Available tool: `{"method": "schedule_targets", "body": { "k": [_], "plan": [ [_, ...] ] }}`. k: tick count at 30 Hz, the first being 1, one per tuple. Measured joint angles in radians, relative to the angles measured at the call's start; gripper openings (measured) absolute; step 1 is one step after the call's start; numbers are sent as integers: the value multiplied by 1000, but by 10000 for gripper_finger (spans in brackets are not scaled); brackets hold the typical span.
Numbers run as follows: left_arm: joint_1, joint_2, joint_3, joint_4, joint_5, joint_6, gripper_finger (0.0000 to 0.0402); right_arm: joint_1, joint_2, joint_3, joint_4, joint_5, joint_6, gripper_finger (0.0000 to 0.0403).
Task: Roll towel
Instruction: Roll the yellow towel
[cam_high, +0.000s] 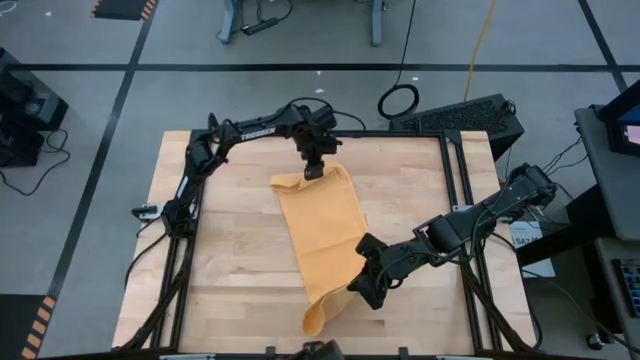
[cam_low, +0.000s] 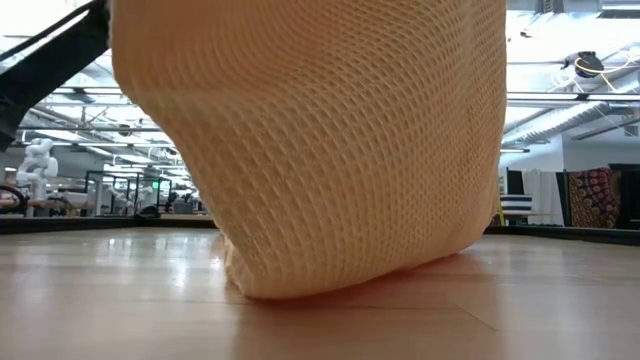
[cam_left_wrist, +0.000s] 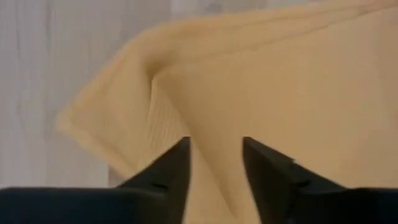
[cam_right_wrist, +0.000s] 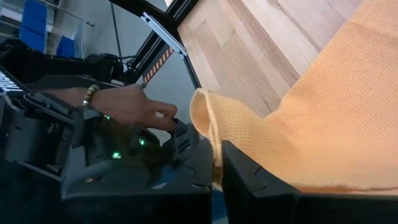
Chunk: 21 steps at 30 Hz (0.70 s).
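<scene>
In the high view, the towel lies as a long orange-yellow strip on the wooden table, running from the far middle toward the near edge, where its end is lifted and curled. The left gripper hovers above the far end of the towel. The right gripper is at the near part of the towel, on its right side, with the cloth raised beside it. In the low view, the towel fills most of the picture and hangs down to touch the tabletop. In the left wrist view, the left gripper has its two fingers a little apart, with the towel below them. In the right wrist view, the right gripper is closed on the towel, whose corner folds over the finger. Beyond the table, a person's hand rests on a dark device.
</scene>
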Motion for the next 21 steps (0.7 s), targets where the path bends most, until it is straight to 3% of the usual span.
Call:
{"method": "schedule_targets", "body": {
  "k": [4,7,21],
  "plan": [
    [-2,0,0,64,-18,76,228,0,0,0,1,0,0,4],
    [6,17,0,82,-35,81,248,0,0,0,1,1,0,4],
    [42,91,0,35,-42,99,202,0,0,0,-1,50,14,4]
  ]
}}
